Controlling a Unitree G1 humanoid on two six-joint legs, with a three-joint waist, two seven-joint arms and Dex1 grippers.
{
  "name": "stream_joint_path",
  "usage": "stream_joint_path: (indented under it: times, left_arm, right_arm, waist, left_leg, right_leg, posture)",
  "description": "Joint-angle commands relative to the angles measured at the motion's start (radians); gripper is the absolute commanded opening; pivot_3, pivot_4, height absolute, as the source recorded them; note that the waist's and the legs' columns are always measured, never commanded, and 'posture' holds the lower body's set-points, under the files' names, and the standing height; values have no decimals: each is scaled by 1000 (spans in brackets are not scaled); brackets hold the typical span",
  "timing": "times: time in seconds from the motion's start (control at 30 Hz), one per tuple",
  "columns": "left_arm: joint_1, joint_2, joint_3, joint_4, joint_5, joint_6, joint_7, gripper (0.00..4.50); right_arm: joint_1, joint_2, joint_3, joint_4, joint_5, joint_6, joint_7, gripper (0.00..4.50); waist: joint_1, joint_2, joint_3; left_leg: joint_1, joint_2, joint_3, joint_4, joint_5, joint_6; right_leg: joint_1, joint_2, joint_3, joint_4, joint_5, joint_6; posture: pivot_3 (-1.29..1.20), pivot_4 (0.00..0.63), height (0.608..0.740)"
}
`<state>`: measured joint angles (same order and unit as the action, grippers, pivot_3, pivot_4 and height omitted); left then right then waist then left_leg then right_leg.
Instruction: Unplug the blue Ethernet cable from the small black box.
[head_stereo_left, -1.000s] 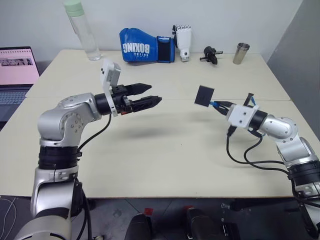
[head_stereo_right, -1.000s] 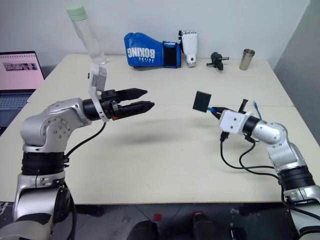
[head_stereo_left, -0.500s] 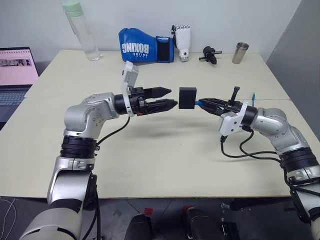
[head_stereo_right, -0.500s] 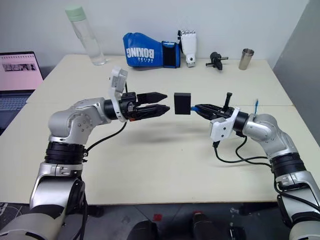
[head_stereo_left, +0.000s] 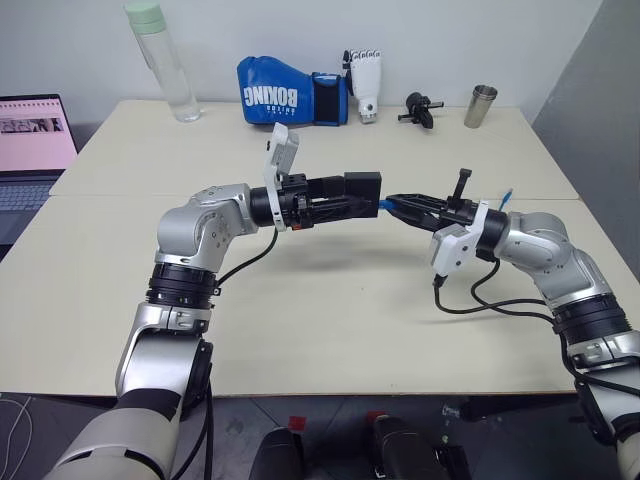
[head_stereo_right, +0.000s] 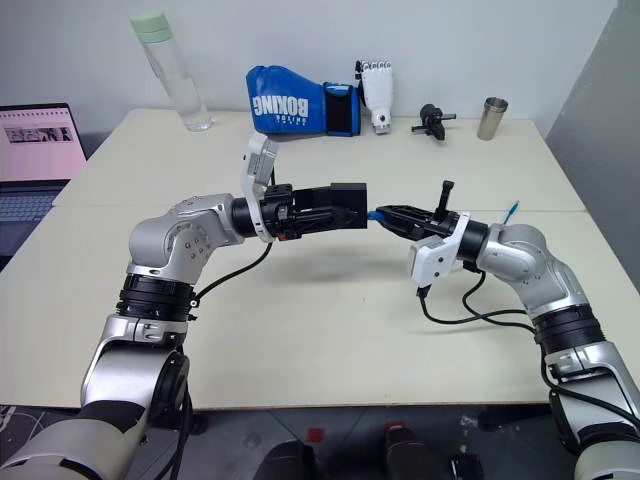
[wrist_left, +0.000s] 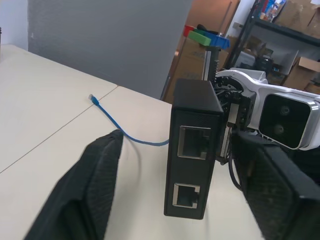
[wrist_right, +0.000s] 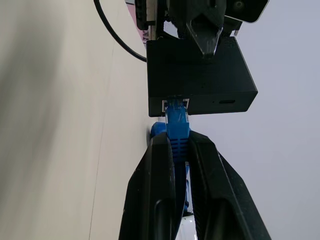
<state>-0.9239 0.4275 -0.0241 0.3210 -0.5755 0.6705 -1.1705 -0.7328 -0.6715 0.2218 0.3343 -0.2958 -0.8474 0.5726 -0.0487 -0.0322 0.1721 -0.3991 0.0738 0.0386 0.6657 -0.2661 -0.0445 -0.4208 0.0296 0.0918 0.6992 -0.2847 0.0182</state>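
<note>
Above the table (head_stereo_left: 330, 300), the small black box (head_stereo_right: 348, 204) sits between the left claw (head_stereo_right: 335, 212) fingers, which flank it half-spread; contact is unclear. Just beyond the box, the right claw (wrist_right: 179, 145) pinches the blue Ethernet cable (wrist_right: 177, 122) behind its plug, seated in the box's port.

The small black box (wrist_right: 200, 77) looks like matt black plastic with smooth faces, and the rims of its ports have a dull metal sheen. The blue Ethernet cable (wrist_left: 132, 134) has a smooth, slightly glossy plastic jacket. The fingers (wrist_left: 92, 192) of the left tool (wrist_left: 185, 200) show a finely textured matt black surface. The counter (head_stereo_left: 330, 320) is smooth, matt and cream-coloured. At the far edge, the cup (head_stereo_left: 481, 106) looks like brushed metal, the boxing glove (head_stereo_left: 290, 92) glossy blue leather-like material, and the bottle (head_stereo_left: 165, 65) clear plastic.
</note>
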Motion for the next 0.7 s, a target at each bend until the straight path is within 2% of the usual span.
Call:
stream_joint_path:
  times: [0.03,0.3,0.43,0.5,0.7]
  left_arm:
    - [-31,-1,7,-19,1,-16,-17,2562]
    - [-40,-6,11,-13,3,-15,-24,847]
    - [-45,-12,9,-2,20,-28,-5,774]
    - [-46,-11,9,-1,19,-22,-8,774]
    - [-48,0,14,8,24,-20,-32,774]
  right_arm:
    - [-25,-1,-11,-33,13,-2,-2,127]
    - [-30,11,-8,-48,8,6,-3,127]
    - [-39,20,0,-69,29,35,22,127]
    - [-40,21,6,-78,47,56,50,818]
    - [-9,-19,9,-167,251,228,243,1901]
  waist:
    - [0,0,0]
    - [0,0,0]
    - [0,0,0]
    - [0,0,0]
    - [1,0,0]
  left_leg:
    - [0,0,0,0,0,0]
    - [0,0,0,0,0,0]
    - [0,0,0,0,0,0]
    - [0,0,0,0,0,0]
    - [0,0,-1,0,0,0]
  right_leg:
    - [0,0,0,0,0,0]
    - [0,0,0,0,0,0]
    - [0,0,0,0,0,0]
    - [0,0,0,0,0,0]
    - [0,0,-1,0,0,0]
  posture:
    - [0,150,740]
    - [0,150,740]
    - [0,150,740]
    - [0,150,740]
    - [0,150,740]
